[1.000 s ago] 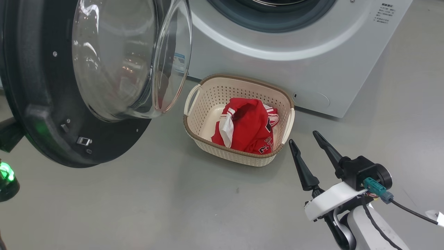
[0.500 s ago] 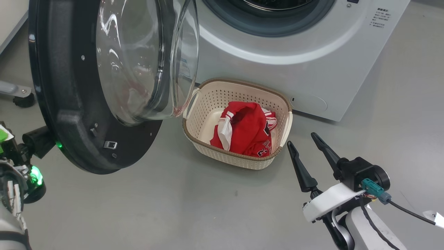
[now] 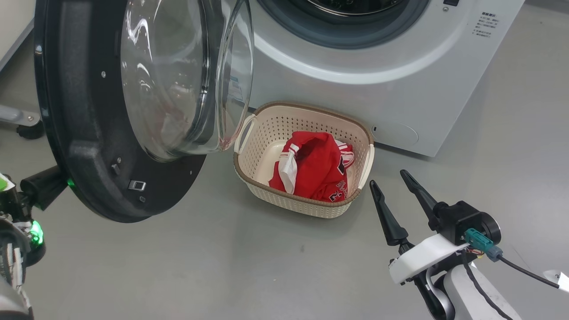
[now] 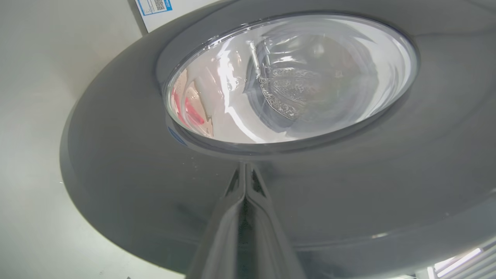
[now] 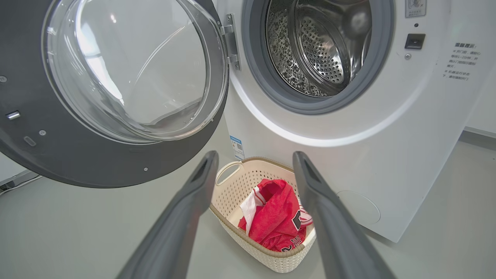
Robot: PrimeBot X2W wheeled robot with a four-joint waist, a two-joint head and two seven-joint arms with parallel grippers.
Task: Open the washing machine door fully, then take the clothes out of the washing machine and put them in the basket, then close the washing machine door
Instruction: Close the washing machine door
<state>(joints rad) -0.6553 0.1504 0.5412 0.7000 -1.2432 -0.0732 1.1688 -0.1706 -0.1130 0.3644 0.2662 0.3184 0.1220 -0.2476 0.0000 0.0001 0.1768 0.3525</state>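
Observation:
The washing machine door (image 3: pixel 80 133) hangs part-way open at the left, its glass bowl (image 3: pixel 178 80) bulging toward the white washing machine (image 3: pixel 400 89). Below the grey-rimmed drum mouth (image 5: pixel 317 50) the cream basket (image 3: pixel 306 109) stands on the floor, with red clothes (image 3: pixel 315 164) with white trim heaped inside. My right gripper (image 3: pixel 388 178) hovers open just right of the basket, nothing between its fingers. My left arm (image 3: pixel 40 189) reaches behind the door's rim. In the left wrist view my left gripper (image 4: pixel 245 174) is shut, tips against the door's glossy outer face (image 4: pixel 348 186).
Grey floor (image 3: pixel 222 266) lies in front of the basket and the door. A metal leg with a black caster (image 3: pixel 26 126) stands at the far left by the wall. A blue label (image 5: pixel 236 145) sits on the machine's front.
The door has swung a little toward the machine and looks narrower. My left arm has come into the head view behind it. The right gripper and basket have stayed put.

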